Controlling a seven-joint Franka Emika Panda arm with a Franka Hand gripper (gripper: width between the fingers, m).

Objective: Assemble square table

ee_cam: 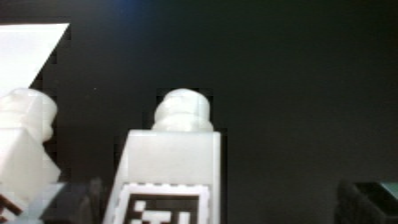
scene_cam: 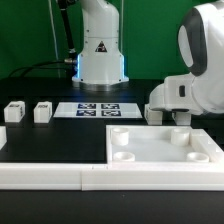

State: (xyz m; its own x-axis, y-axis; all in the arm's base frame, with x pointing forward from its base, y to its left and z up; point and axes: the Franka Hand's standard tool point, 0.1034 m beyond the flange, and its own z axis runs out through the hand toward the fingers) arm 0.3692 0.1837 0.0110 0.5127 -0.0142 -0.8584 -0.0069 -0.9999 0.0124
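Square table slab (scene_cam: 160, 147) lies flat on the black table (scene_cam: 55, 145) at the exterior view's right, just behind the long white border rail (scene_cam: 50, 177) that runs along the front. You have the marker board (scene_cam: 98, 109) lying between the robot base (scene_cam: 100, 50) and the slab, apart from the loose parts. The arm's bulky white wrist is just beyond the slab's far edge in the exterior view, and you can see from there the two legs under it.

The slab is white plastic with round sockets near its corners. In the wrist view the gripper (ee_cam: 214, 200) hangs with its dark fingers (ee_cam: 377, 196) spread wide on either side of a tagged leg (ee_cam: 173, 150), touching neither side of it. That leg is white and blocky, with a rounded peg at its end and a black-and-white tag on its face. A second leg (ee_cam: 22, 125) lies just beside it, near a corner of the slab.

You count one slab and four legs. Two legs are by the gripper, and a third leg (scene_cam: 15, 112) and a fourth leg (scene_cam: 42, 112) stand side by side at the exterior view's left, well apart from the slab.
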